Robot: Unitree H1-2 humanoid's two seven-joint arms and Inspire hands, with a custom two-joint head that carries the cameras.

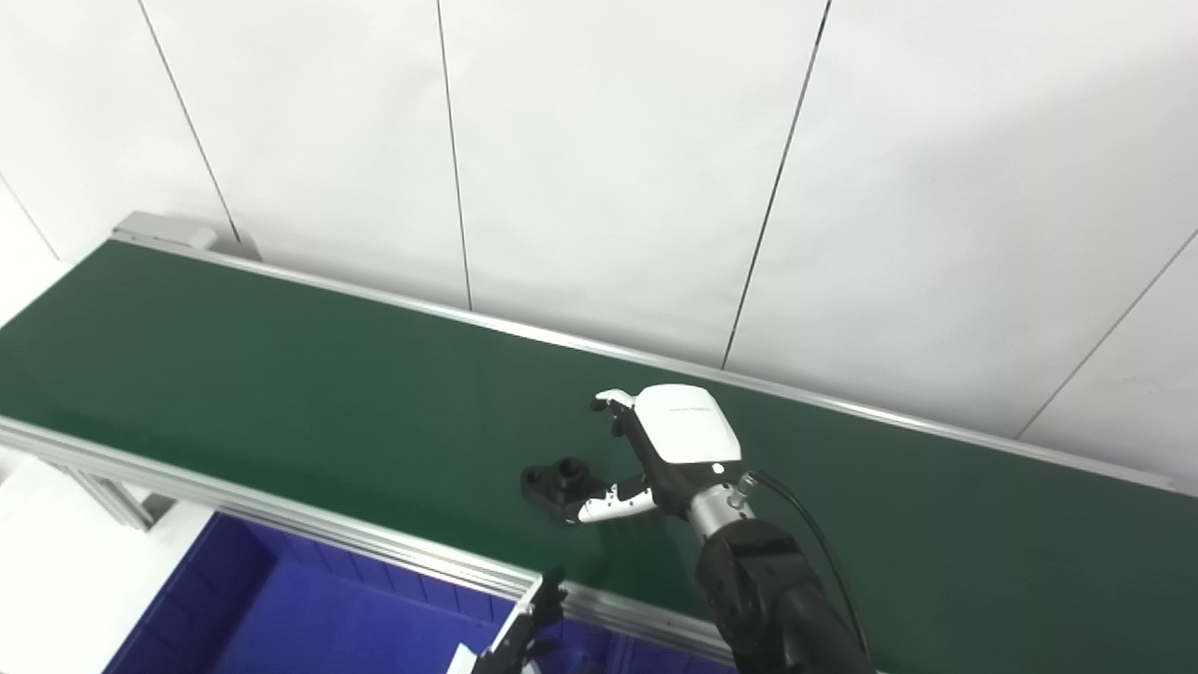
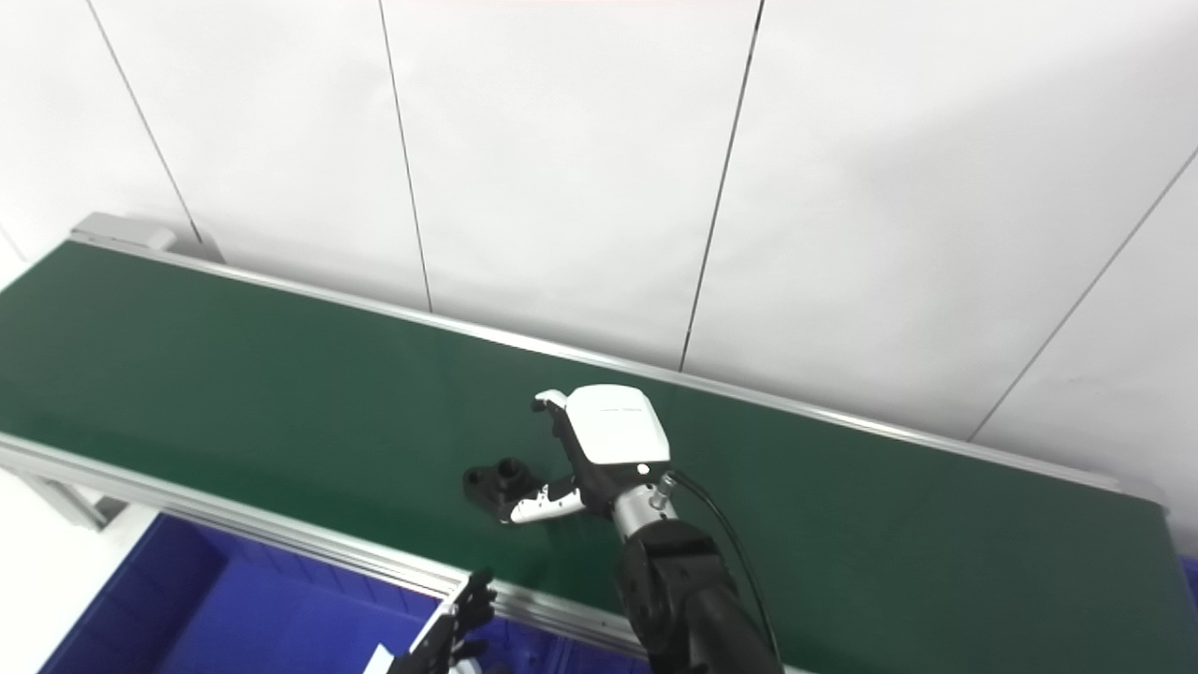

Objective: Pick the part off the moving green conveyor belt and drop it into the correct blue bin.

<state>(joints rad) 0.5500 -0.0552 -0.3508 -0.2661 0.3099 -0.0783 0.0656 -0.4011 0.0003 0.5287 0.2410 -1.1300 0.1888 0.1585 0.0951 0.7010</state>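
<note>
Right hand (image 1: pixel 676 449) is out over the green conveyor belt (image 1: pixel 281 393), fingers spread and holding nothing, thumb (image 1: pixel 613 505) stretched toward the part (image 1: pixel 560 485). The part is a small black piece with a round boss on top, lying flat on the belt near the belt's near edge, just to the left of the right hand; the thumb tip looks touching or nearly touching it, cannot tell which. The other fingers (image 1: pixel 613 402) curl farther back, apart from the part, so nothing is pinched yet. The part's long axis seems to run roughly along the belt's length, slightly skewed. Left hand (image 1: pixel 529 632) sits low at the frame's bottom, below the belt rail (image 1: pixel 374 548), over the blue bin (image 1: pixel 281 608); only dark fingers and part of its white shell show, so its state cannot be told. The right hand is clearly the nearer one. The next move likely needs it to shift left and close around the part. The bin lies directly below the near rail.
</note>
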